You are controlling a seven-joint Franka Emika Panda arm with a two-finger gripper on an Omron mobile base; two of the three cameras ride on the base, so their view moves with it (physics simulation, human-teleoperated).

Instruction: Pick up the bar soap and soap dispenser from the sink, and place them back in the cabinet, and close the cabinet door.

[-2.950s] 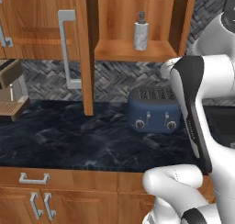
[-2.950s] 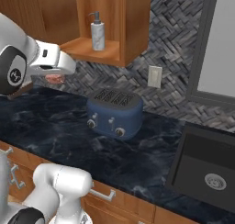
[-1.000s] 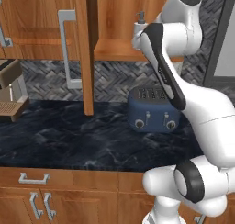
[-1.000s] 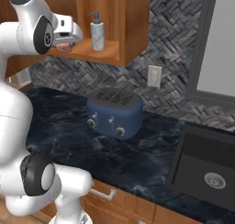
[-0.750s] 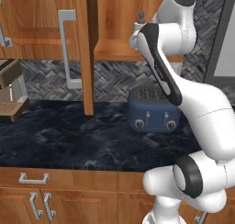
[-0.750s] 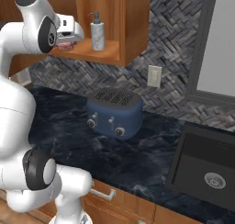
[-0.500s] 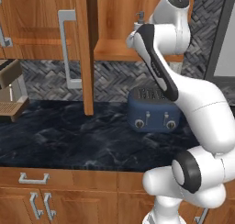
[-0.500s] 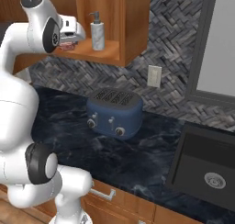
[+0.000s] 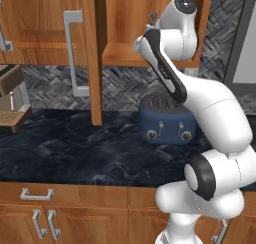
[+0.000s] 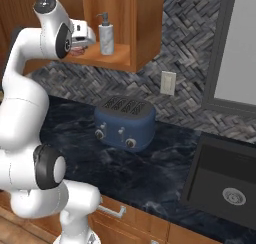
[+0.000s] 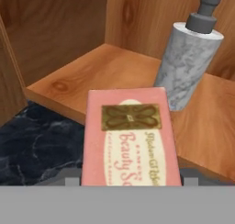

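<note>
Tool: the tool [image 10: 82,42] is sitting clamped on the bar soap [image 11: 130,138], at the front edge of the cabinet [image 10: 145,33] shelf.
Bar soap: it is hanging half over the shelf lip and half over the dark worktop [image 10: 150,173], not yet resting on the wood.
Soap dispenser: the soap dispenser [image 10: 105,34] is already standing upright on the shelf, just beside the soap.
Cabinet door: the cabinet door [image 9: 91,53] is standing wide open, edge-on in the left base view.
Sink: the sink [image 10: 225,180] is showing no soap in its visible basin.
Progress: by my reading, about two thirds is done; what is waiting is setting the soap down, letting go, and swinging the door shut.
</note>
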